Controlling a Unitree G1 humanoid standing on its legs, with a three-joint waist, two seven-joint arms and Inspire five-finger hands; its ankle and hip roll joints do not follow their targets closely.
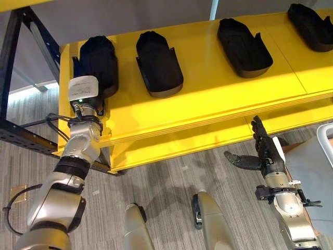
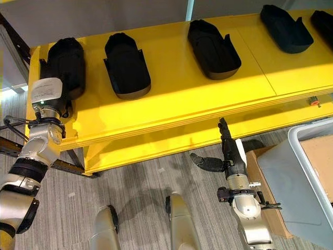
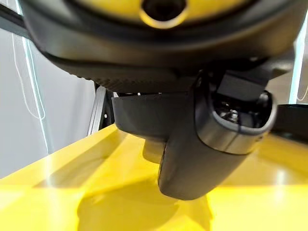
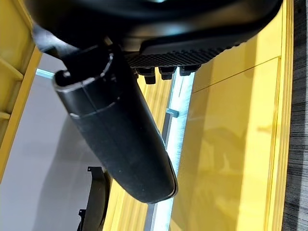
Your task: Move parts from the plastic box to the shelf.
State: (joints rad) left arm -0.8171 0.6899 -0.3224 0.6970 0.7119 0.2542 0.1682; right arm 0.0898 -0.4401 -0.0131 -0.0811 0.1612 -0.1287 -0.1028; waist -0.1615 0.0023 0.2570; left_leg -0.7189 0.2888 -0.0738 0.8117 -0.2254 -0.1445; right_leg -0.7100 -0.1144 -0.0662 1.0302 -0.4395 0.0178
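Overhead: yellow shelf (image 1: 208, 99), widest thing in sight, spanning both eye views on a dark metal frame (image 1: 13, 78), a lower yellow tier under it. Below and all around: grey striped floor (image 1: 171, 182). Far right, low: grey plastic box (image 2: 304, 182), its white rim near the right arm, a brown cardboard piece (image 2: 317, 153) lying inside it; parts in the box cannot be made out.

Along the shelf top: 5 black parts in a row, well apart from one another, each an open scoop-shaped shell. Leftmost part (image 1: 99, 60) at the shelf's left end, partly blocked by the left wrist and its white tag (image 1: 83, 88). Second part (image 1: 158, 65) just to its right, third part (image 1: 244, 47) past the middle, fourth part (image 1: 312, 21) further right, fifth part at the far right edge.

Left hand (image 1: 88, 107) up at the shelf's left end against the leftmost part; fingers hidden behind the wrist and the part, so curl cannot be told. Right hand (image 2: 229, 151) below the shelf's front edge, fingers straight and pointing up, thumb stuck out sideways, nothing in it.
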